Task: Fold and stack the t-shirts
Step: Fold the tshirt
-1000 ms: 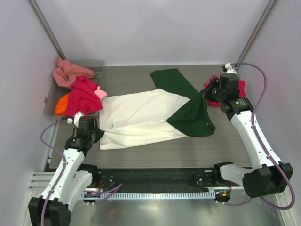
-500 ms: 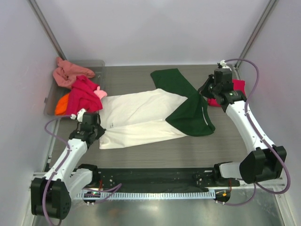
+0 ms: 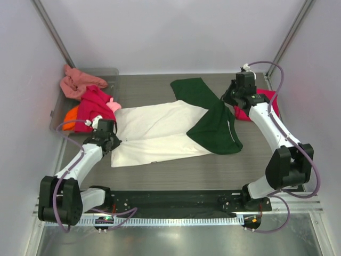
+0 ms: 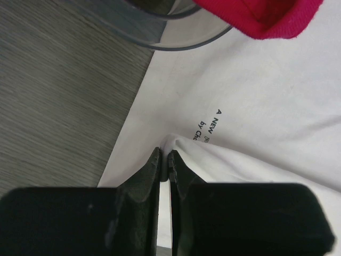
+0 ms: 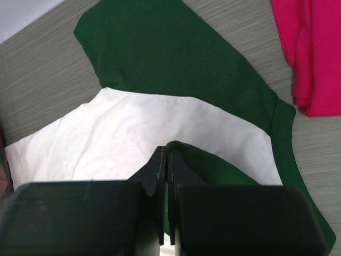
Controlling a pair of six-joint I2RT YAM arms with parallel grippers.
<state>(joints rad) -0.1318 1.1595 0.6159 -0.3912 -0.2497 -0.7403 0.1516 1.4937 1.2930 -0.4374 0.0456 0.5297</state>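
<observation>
Mid-fold, by the look of it, on the cream-white soft cloth t-shirt with dark green shoulders and sleeves (image 3: 160,133). Lies spread across the middle of the dark grey wood-grain surface (image 3: 160,88), hem to the left, collar end to the right, one green sleeve reaching toward the far side.

Gripped at both ends. Pinched at the hem by the left claw (image 4: 165,160), pressed together on a raised peak of white cloth just beside the small dark print. Pinched at the shoulder by the right claw (image 5: 166,152), likewise pressed together, on a peak of green cloth above the white chest.

Calls next, most likely, for letting go of both peaks.

Folded plain crimson-pink shirt (image 3: 266,101) at the far right, a likely base for the stack. At the far left, a translucent grey plastic tray (image 3: 56,114) holding crumpled salmon (image 3: 80,82), magenta (image 3: 93,109), orange (image 3: 69,118) and light pink (image 3: 113,105) shirts.

Closed in by plain pale walls (image 3: 170,32), with slanted metal posts (image 3: 53,32) in the far corners.
</observation>
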